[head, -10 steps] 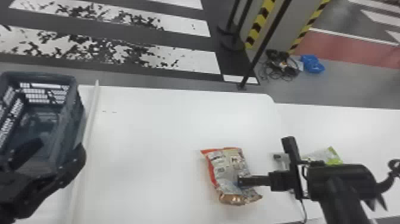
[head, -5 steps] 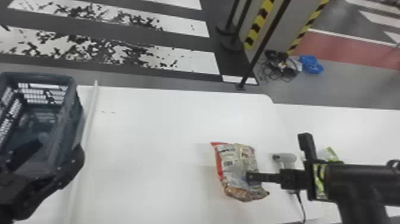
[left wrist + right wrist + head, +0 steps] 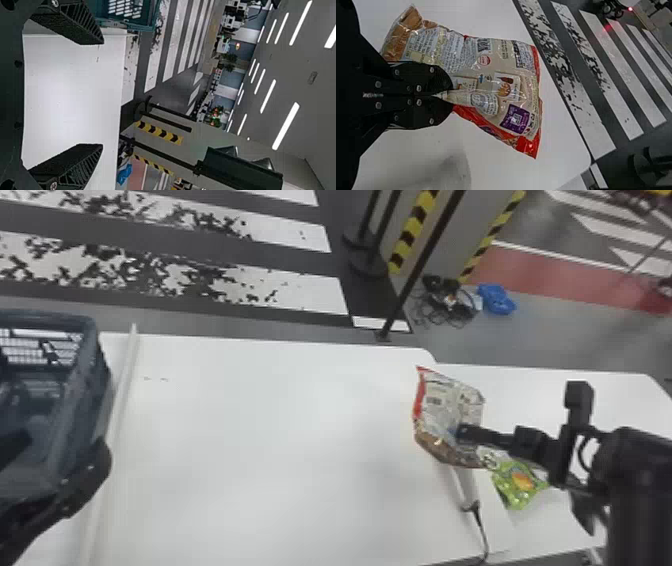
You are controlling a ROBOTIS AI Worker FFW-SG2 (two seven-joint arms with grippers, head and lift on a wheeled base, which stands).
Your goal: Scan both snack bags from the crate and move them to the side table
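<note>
My right pincer [image 3: 451, 95] is closed on the beige snack bag [image 3: 494, 71], between three and four o'clock; my left pincer [image 3: 103, 94] gapes wide, empty, near eight. With the green snack bag [image 3: 517, 485] on the side counter [image 3: 525, 390] at four, I judge only this one needs placing; scans unconfirmed.

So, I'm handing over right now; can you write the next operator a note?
Right gripper: shut on the red-edged bag, near the scanner.
Left gripper: open, by the crate.
Done: green bag on the side table.
Can't tell whether either bag is scanned.
To do: check the red-edged bag's scan, then set it on the side table.
</note>
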